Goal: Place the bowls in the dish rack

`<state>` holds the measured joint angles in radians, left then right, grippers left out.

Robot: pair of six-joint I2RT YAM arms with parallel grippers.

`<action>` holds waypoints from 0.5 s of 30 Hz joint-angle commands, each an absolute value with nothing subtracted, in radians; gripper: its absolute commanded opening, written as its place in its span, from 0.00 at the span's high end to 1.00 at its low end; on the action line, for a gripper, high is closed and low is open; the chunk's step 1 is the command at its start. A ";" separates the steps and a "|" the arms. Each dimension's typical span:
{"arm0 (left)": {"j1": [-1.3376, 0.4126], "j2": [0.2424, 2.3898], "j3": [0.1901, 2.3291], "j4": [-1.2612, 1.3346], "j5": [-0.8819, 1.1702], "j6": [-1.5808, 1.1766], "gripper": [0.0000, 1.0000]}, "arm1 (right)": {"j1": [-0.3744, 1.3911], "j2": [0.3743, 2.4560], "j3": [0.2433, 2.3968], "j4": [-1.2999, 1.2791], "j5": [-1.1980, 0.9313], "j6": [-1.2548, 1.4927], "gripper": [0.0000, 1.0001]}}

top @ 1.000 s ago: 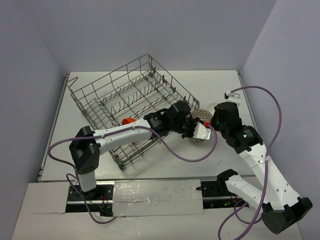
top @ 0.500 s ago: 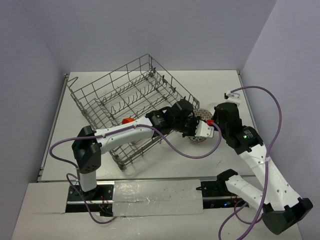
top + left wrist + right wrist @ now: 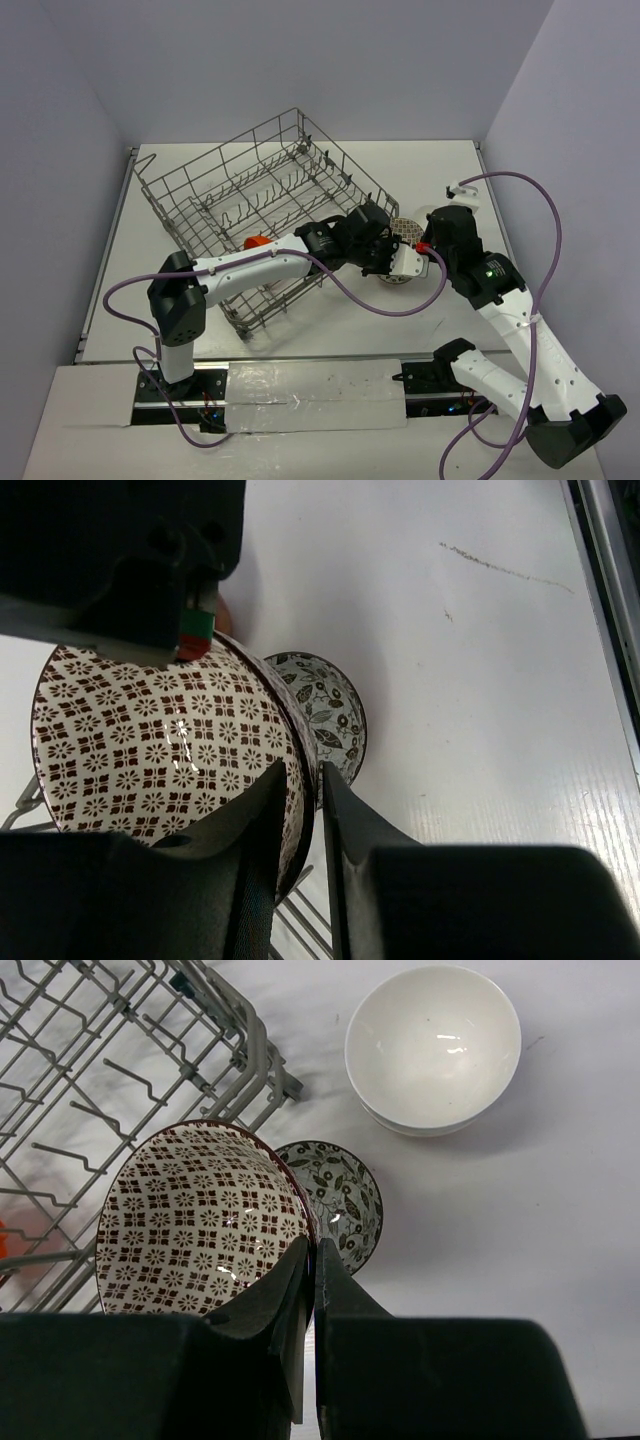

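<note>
Brown-patterned bowl (image 3: 200,1215) over half-hidden leafy bowl (image 3: 345,1200)

Held bowl (image 3: 200,1215) brown-and-white lattice florets inside; small bowl (image 3: 350,1200) dark leaves and flowers on pale ground; third bowl (image 3: 432,1045) plain white inside — dish rack (image 3: 130,1060) grey wire.

Seen from above, the left gripper (image 3: 385,258) and right gripper (image 3: 418,246) are covering most of the patterned bowl (image 3: 405,231). In both wrist views that bowl is masking the rack-side part of the floral bowl (image 3: 345,1200), and picture edges are cutting off the dish rack (image 3: 120,1060). Whether the left gripper is pressing the rim is not showing.
</note>
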<state>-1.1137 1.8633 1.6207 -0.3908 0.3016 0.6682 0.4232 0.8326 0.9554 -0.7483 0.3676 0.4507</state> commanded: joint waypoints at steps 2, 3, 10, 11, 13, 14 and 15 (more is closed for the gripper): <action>-1.120 1.861 1.664 -0.410 0.273 0.680 0.74 | 0.434 0.818 0.959 -0.666 0.400 0.451 1.00; -1.120 1.861 1.667 -0.413 0.270 0.681 0.74 | 0.434 0.818 0.956 -0.664 0.400 0.451 1.00; -1.120 1.858 1.677 -0.433 0.244 0.690 0.69 | 0.436 0.821 0.946 -0.661 0.399 0.453 1.00; -1.120 1.858 1.677 -0.434 0.242 0.693 0.69 | 0.437 0.821 0.948 -0.661 0.399 0.453 1.00; -1.120 1.859 1.678 -0.431 0.239 0.693 0.67 | 0.439 0.822 0.948 -0.660 0.399 0.451 1.00; -1.120 1.859 1.681 -0.431 0.242 0.693 0.67 | 0.439 0.824 0.946 -0.661 0.399 0.451 1.00; -1.120 1.858 1.681 -0.434 0.245 0.693 0.67 | 0.439 0.824 0.946 -0.661 0.402 0.451 1.00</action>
